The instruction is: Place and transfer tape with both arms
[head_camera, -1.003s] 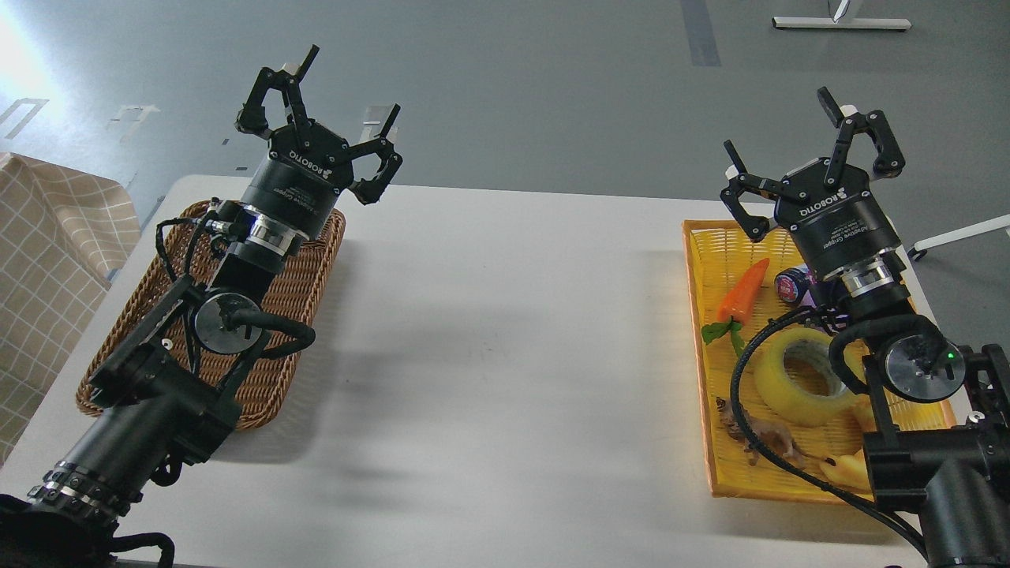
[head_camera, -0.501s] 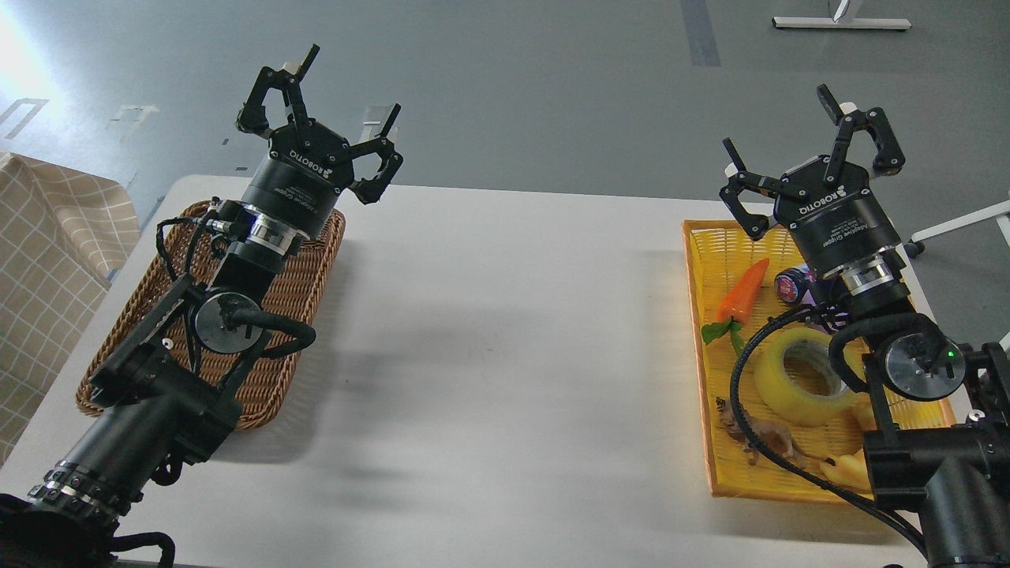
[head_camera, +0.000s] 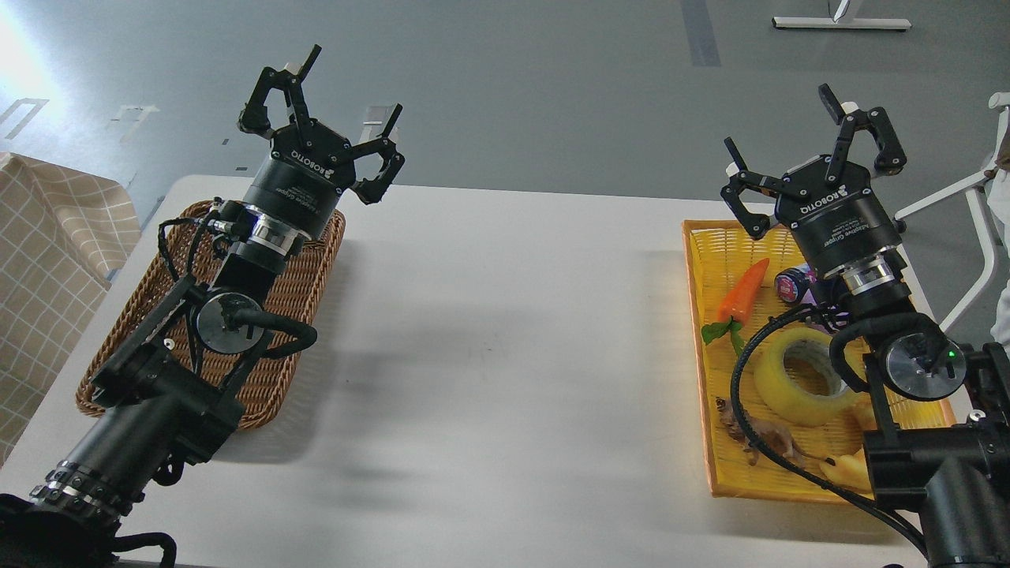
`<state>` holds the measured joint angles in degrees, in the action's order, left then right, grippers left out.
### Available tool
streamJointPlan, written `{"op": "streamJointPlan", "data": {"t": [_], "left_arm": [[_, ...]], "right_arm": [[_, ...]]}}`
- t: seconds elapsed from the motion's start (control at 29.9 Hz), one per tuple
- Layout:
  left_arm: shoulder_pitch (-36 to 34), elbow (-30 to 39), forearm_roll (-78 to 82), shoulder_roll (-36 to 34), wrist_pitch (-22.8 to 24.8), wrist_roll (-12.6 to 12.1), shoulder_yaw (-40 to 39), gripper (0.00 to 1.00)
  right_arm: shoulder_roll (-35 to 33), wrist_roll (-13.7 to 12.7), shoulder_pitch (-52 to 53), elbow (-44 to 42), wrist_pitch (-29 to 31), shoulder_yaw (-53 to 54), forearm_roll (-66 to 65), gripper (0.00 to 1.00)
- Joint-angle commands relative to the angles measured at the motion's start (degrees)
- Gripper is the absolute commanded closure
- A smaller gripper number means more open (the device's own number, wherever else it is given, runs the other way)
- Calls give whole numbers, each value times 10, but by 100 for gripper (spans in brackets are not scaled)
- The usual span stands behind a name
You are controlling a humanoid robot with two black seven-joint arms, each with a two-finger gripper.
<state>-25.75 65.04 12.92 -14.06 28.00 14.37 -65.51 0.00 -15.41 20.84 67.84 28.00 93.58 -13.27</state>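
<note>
White bench [head_camera: 505,355], smooth matte top. Nearest, right side: yellow woven plastic tray [head_camera: 714,260], rectangular, long side running away from the camera. At its near end a pale yellow croissant-shaped toy [head_camera: 843,471], partly hidden by the right arm, and a small brown figure [head_camera: 761,435], too small to identify.

Just beyond them the tape [head_camera: 797,379] lies inside the tray, in its middle stretch: wide roll, translucent yellow, glossy, grey-white inner core. It rests flat, core hole facing up, so the roll axis is upright; the right part of the ring is covered by the arm and a black cable. Nothing grips it.

Farther along the tray: orange carrot toy [head_camera: 742,292] with green leaves, tip pointing away and to the right; beside it a small purple-and-white round item [head_camera: 791,284], partly hidden.

Left side: brown wicker basket [head_camera: 304,292], oval-cornered, coarse weave, under the left arm.

Farthest: 2 black grippers raised above the bench's far half. Left gripper [head_camera: 347,91] jaws spread wide, holding nothing, pointing up and away. Right gripper [head_camera: 785,130] jaws also spread wide, holding nothing, above the tray's far end, well apart from the tape. Grey floor [head_camera: 552,95] beyond.
</note>
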Motion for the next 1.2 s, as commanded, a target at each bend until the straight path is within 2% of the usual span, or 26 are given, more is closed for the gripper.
{"op": "streamJointPlan", "data": {"t": [0.0,1.17], "left_arm": [[1,0,0,0,0,0,-1,2],[1,0,0,2,0,0,-1,2]], "right_arm": [[0,-1,0,0,0,-1,0,0],[0,0,2,2,0,-9,-5,0]]}}
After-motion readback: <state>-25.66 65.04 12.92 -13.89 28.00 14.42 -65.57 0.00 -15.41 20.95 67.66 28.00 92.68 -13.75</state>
